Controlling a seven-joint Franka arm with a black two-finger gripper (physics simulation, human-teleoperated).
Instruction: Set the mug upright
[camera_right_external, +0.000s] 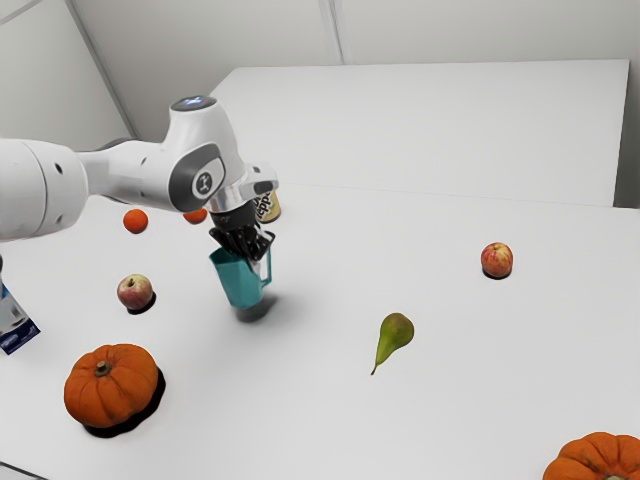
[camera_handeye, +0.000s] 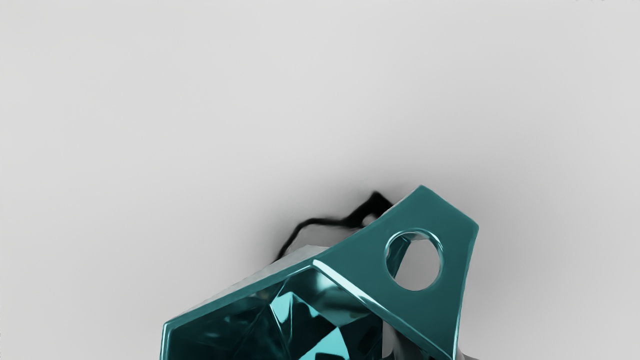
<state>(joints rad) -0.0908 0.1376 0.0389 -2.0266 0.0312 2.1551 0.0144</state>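
In the exterior view my gripper (camera_right_external: 256, 262) points down at the teal mug (camera_right_external: 240, 283), shut on its wall near the handle. The mug's mouth faces up, its body leans somewhat, and a dark shadow lies under its base. The wrist view has the mug (camera_handeye: 430, 210) with its open mouth and holed handle toward the camera. There, a grey part of my gripper (camera_handeye: 430, 352) shows inside the rim and a sliver of it outside, by the handle. Most of the fingers is hidden by the mug.
A can (camera_right_external: 268, 207) stands behind the gripper. An apple (camera_right_external: 135, 291), a large pumpkin (camera_right_external: 111, 386) and a small orange fruit (camera_right_external: 135, 221) are toward the exterior view's left. A pear (camera_right_external: 394, 335), another apple (camera_right_external: 497, 259) and a second pumpkin (camera_right_external: 600, 460) lie toward its right.
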